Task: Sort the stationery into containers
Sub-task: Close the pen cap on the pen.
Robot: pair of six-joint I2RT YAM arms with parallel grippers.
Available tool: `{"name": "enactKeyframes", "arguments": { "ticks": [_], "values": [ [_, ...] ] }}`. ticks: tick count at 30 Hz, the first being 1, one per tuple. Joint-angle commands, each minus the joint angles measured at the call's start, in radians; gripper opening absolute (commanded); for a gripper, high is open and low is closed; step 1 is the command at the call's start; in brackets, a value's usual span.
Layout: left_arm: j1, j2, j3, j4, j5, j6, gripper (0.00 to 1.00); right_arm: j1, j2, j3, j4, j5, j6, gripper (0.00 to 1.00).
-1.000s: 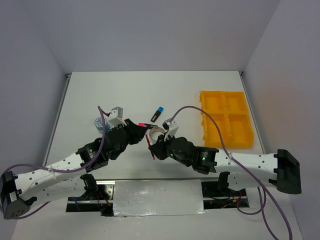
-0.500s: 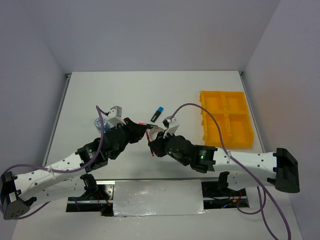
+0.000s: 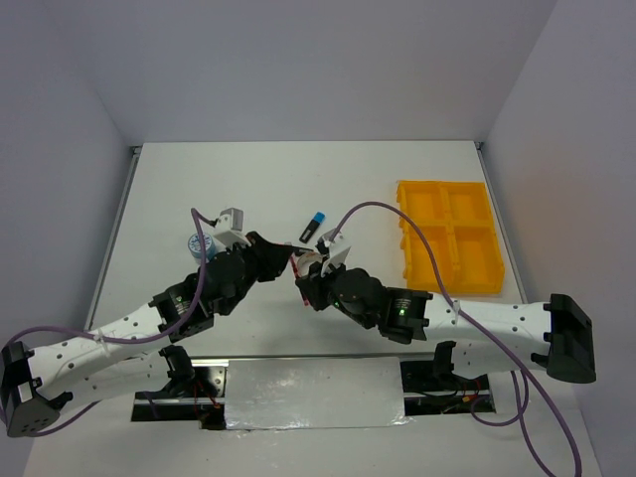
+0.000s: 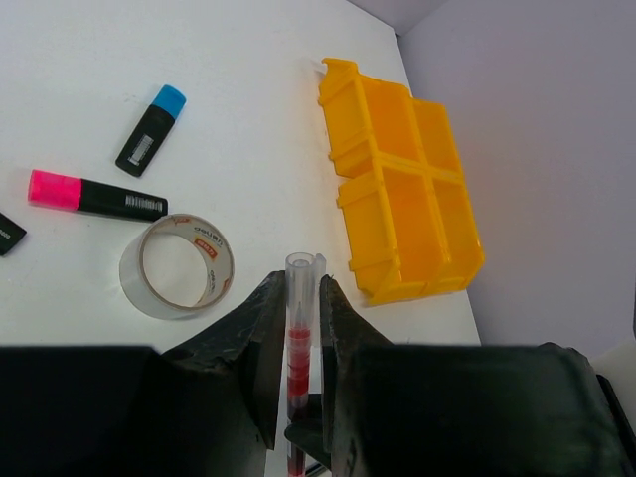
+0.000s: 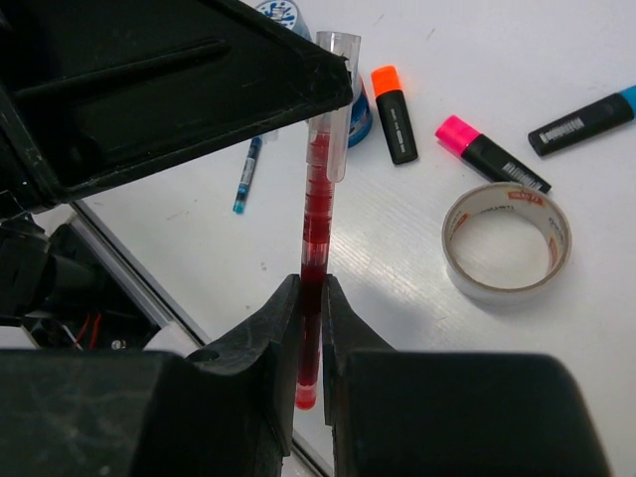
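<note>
Here, both jaws pinch one red pen (image 5: 320, 199) above the bench (image 3: 248, 179).
We see the left jaws pressed on its clear end, the right jaws on its red end; the yellow tray (image 3: 452, 282) sits well apart at 3 o'clock, the silvery tape ring (image 4: 215, 263) lying near.

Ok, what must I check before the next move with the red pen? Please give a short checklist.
1. Grip of left gripper on pen: ok, shut on it.
2. Grip of right gripper on the same pen: ok, shut on it.
3. Only one arm holds the pen for carrying: not ok, both hold it.
4. Room in tray: ok, nothing shows in its compartments.
5. Pen apart from tape ring: ok.
6. Cap firmly on: cannot tell.
</note>
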Motion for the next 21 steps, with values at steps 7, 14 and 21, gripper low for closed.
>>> {"name": "enactKeyframes", "arguments": {
  "ticks": [7,14,21],
  "values": [
    [-0.011,-0.033,0.000,-0.013,0.112,0.042,0.35,-0.001,-0.073,-0.007,0.213,0.000,-0.064,0.00],
    [-0.011,-0.071,0.000,0.029,0.132,0.065,0.58,-0.002,-0.093,-0.020,0.198,0.013,-0.050,0.00],
    [-0.012,-0.120,-0.024,0.067,0.161,0.091,0.56,-0.001,-0.083,-0.006,0.192,0.010,-0.043,0.00]
  ]
}}
